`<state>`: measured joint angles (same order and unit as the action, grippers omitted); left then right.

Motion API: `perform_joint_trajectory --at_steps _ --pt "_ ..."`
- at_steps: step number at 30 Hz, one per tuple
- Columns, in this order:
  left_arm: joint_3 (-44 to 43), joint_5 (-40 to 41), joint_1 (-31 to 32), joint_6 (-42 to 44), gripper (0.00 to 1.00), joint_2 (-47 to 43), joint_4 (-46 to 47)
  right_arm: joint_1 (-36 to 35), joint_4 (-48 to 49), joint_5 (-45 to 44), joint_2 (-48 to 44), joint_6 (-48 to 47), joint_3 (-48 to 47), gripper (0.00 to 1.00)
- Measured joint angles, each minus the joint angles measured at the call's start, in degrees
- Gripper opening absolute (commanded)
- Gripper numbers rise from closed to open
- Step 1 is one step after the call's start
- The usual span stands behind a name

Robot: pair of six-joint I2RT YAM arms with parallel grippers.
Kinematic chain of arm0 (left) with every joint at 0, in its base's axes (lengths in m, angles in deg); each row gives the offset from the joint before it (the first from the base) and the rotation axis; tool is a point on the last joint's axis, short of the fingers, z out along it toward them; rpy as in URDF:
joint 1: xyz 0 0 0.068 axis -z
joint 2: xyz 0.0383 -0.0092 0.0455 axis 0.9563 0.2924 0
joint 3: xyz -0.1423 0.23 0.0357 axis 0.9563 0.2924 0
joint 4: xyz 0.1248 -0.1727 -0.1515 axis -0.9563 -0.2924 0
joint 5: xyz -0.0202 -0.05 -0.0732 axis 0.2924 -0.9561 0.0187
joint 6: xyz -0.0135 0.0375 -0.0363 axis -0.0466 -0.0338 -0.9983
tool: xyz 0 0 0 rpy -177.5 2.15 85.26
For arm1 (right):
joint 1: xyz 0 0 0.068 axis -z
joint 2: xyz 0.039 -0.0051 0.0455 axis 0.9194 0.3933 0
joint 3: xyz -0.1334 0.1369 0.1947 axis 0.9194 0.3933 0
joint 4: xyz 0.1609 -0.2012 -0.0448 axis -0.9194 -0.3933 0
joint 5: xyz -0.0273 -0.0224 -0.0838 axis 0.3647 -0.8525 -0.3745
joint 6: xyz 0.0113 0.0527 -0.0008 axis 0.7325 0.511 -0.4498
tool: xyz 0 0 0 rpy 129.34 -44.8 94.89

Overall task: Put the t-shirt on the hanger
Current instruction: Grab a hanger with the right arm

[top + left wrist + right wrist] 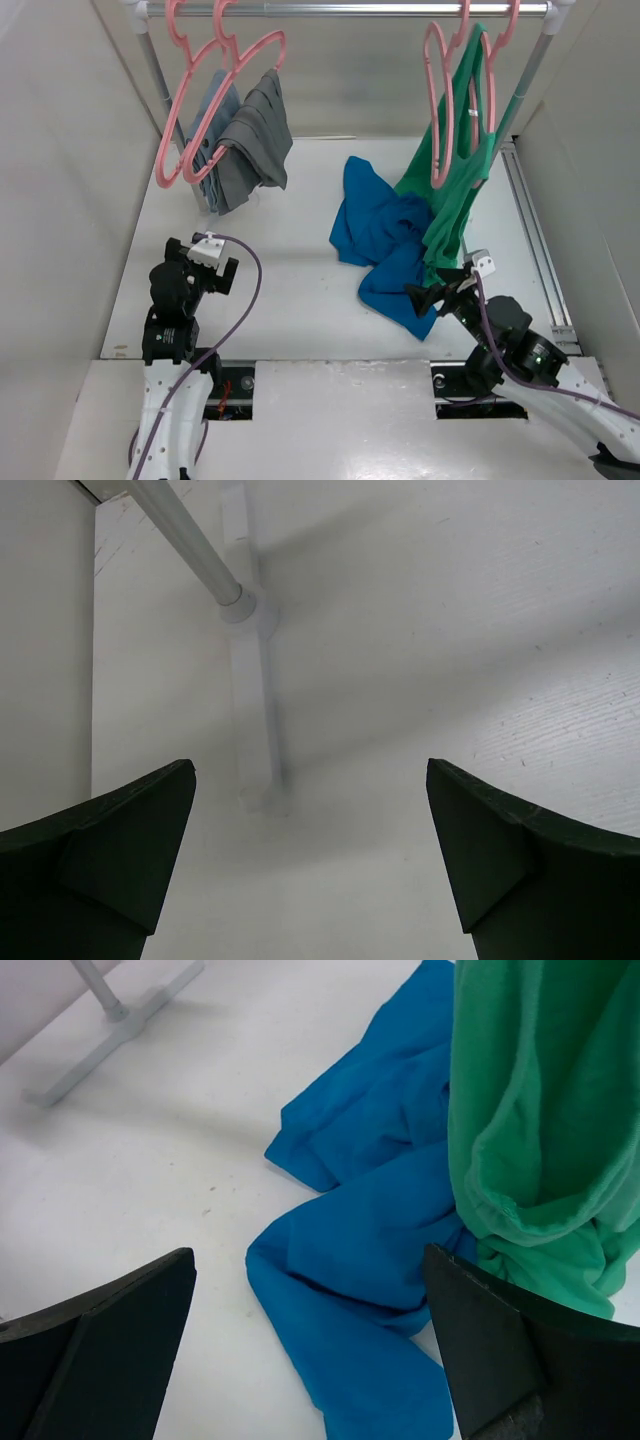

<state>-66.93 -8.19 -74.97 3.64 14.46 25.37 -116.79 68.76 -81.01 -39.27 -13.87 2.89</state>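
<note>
The bright blue t-shirt [380,240] lies crumpled on the white table, right of centre; in the right wrist view the t-shirt [370,1260] fills the middle. A thin pink hanger [436,120] hangs from the rail at the back right, in front of the green tank top [460,190]. My right gripper [430,284] is open well above the t-shirt's near end, its jaws [308,1253] holding nothing. At the near left, well away from the shirt, my left gripper [200,260] stands open over bare table [310,770], facing the rack's left post.
Pink hangers with grey garments [250,140] hang at the back left of the rail [340,10]. The rack's post [190,540] and flat foot [255,710] stand ahead of the left gripper. The green top's hem [540,1160] drapes onto the t-shirt. White walls enclose the table.
</note>
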Motion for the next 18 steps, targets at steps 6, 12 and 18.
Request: perform_joint_trajectory --at_steps 6,12,18 --pt "0.0 -0.3 0.0 0.3 0.99 0.0 0.3 0.0 -3.6 -2.6 -0.1 0.0 -3.1 0.99" --pt "-0.2 -9.3 0.0 6.8 0.95 0.0 -1.2 0.0 -7.8 -6.9 0.0 -1.9 -15.4 0.99" --pt "-1.5 -25.0 0.0 16.6 0.85 0.0 -7.7 0.0 -13.0 -10.1 6.5 -6.8 -34.8 0.88"
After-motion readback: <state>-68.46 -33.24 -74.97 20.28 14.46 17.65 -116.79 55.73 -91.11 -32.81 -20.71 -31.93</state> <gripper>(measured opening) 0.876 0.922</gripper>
